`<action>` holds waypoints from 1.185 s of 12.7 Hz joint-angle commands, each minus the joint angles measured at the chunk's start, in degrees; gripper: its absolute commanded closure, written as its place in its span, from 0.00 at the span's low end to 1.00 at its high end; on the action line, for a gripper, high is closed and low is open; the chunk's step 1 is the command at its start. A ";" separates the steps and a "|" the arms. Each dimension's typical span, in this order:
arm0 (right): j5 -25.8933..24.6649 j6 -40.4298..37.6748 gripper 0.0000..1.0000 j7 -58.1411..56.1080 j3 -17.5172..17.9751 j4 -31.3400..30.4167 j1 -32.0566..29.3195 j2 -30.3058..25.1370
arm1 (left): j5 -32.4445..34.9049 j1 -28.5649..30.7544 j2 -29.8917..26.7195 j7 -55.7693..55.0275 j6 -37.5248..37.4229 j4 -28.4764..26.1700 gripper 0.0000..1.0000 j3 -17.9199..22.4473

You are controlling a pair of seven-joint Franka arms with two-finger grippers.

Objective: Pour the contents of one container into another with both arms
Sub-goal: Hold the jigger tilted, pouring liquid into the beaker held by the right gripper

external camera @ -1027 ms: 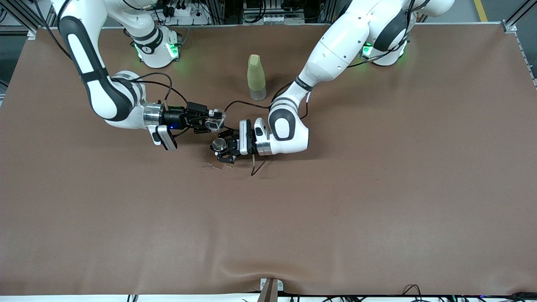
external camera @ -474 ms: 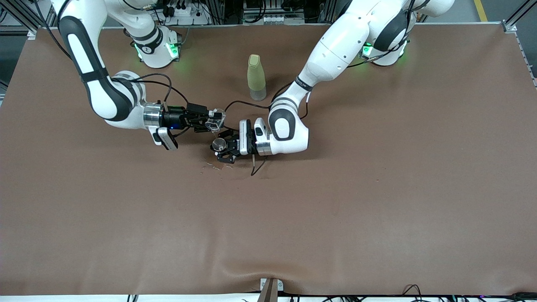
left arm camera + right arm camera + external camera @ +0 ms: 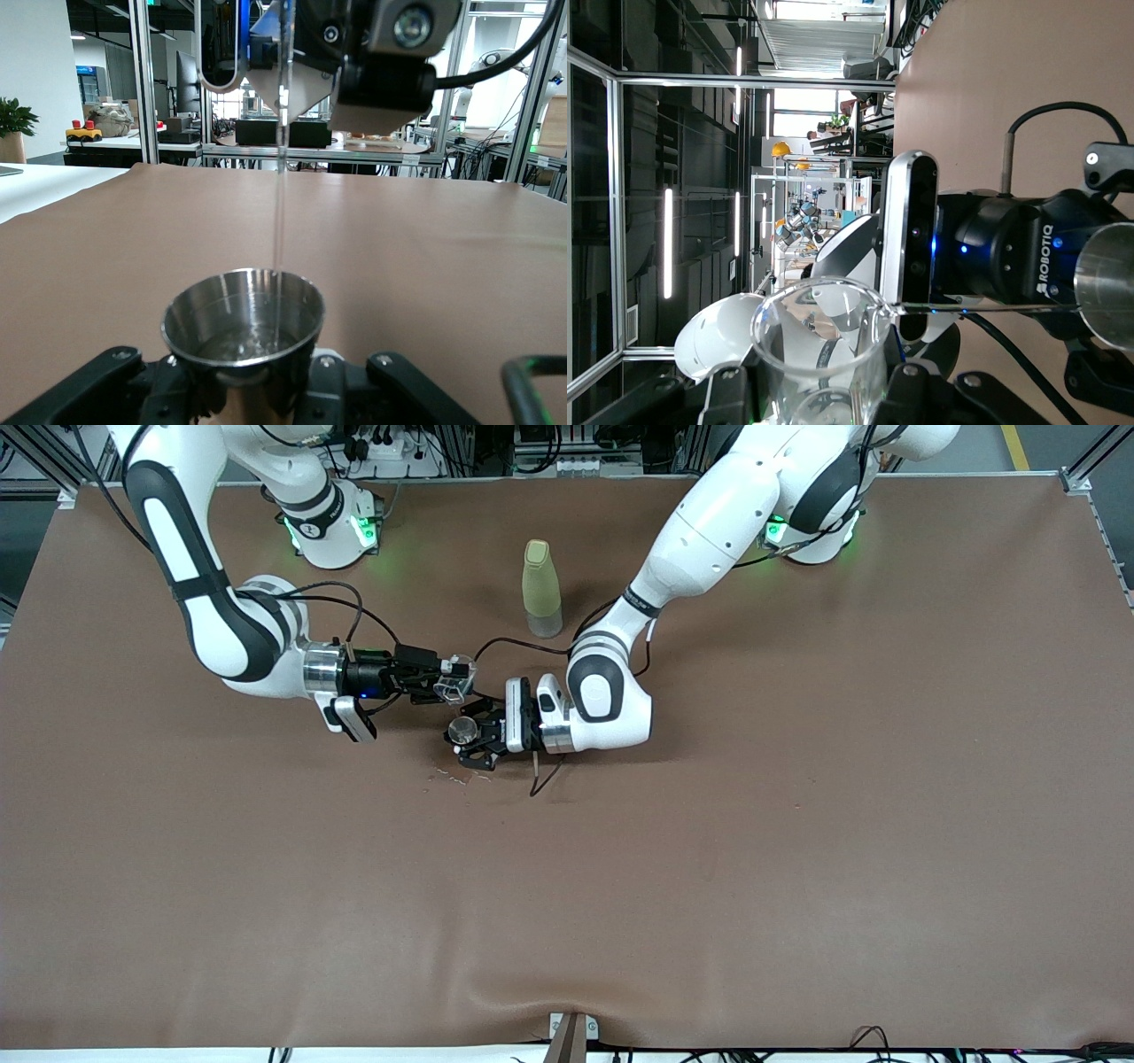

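My right gripper [image 3: 450,677] is shut on the tiny clear glass cup [image 3: 454,676], tipped on its side over the jigger; in the right wrist view the cup [image 3: 824,350] sits between the jaws. A thin stream of liquid [image 3: 279,168] falls from it into the silvery metal jigger [image 3: 244,332], which holds some liquid. My left gripper [image 3: 467,735] is shut on the jigger [image 3: 461,732], upright, low over the middle of the table. The jigger [image 3: 1105,283] also shows in the right wrist view.
A tall yellow-green bottle [image 3: 540,588] stands upright on the brown table [image 3: 797,824], farther from the front camera than both grippers. A few spilled drops [image 3: 447,778] lie on the cloth just nearer the camera than the jigger. A loose cable [image 3: 542,778] hangs by the left wrist.
The right gripper has rolled a little more, tipping the glass cup further over the jigger. The left gripper and jigger have stayed in place.
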 commanded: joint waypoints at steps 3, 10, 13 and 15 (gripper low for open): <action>1.12 -0.79 0.76 2.58 0.62 0.62 -1.04 0.43 | -1.48 -0.05 -1.31 0.10 -0.52 -0.99 1.00 0.20; 1.12 -0.70 0.76 4.43 0.62 0.71 -1.30 0.43 | -1.39 -0.05 -1.49 -0.08 -0.52 -0.99 1.00 0.20; 1.12 -0.70 0.76 7.33 0.62 1.14 -1.13 0.43 | -1.39 -0.05 -1.49 -0.08 -0.43 -0.99 1.00 0.20; 1.12 -0.70 0.76 7.77 0.62 1.23 -1.22 0.43 | -1.39 -0.14 -1.49 -0.08 -0.34 -0.99 1.00 0.20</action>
